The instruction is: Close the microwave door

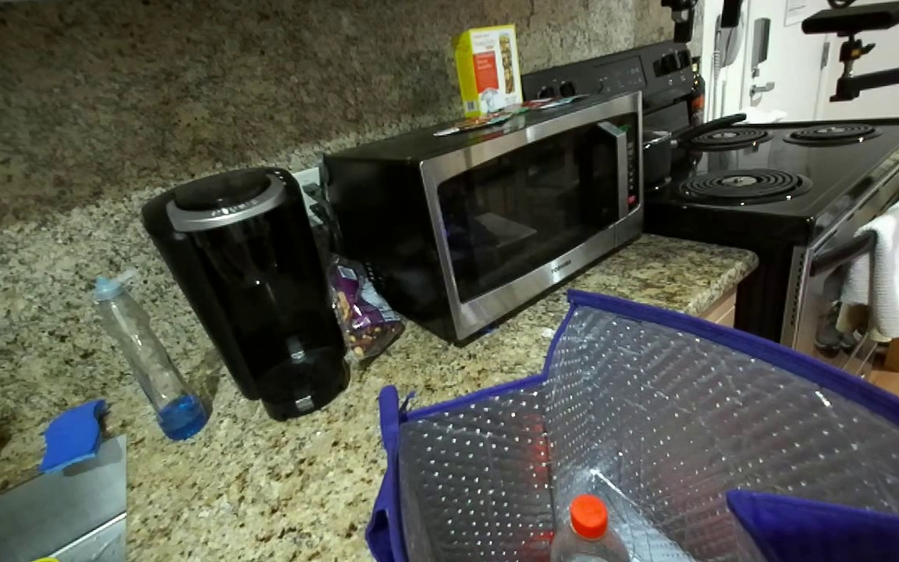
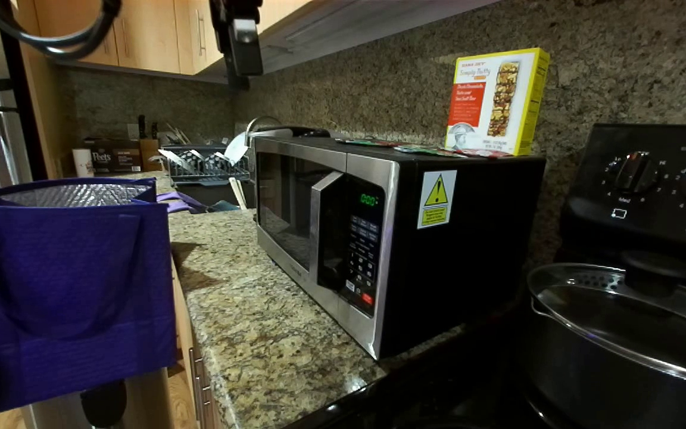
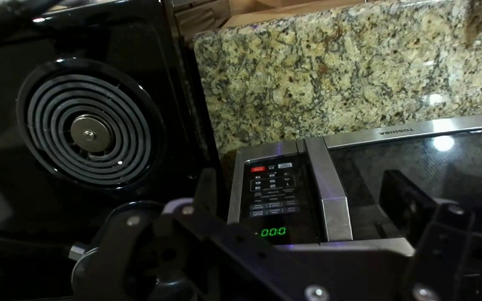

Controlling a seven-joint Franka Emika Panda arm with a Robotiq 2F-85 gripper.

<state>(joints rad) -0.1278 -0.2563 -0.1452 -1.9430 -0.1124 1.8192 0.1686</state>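
The microwave door is a silver steel frame around dark glass. It looks shut, flush with the control panel, in both exterior views and in the wrist view. Its silver handle stands out beside the control panel. My gripper is open and empty in the wrist view, in front of the microwave. Its fingers lie on either side of the handle and panel and appear apart from them. In an exterior view the gripper is cut off at the top edge; a dark part of it hangs at the top in an exterior view.
A yellow snack box and flat packets stand on the microwave. A black stove with a lidded pot is beside it. A black coffee maker and a purple insulated bag are near.
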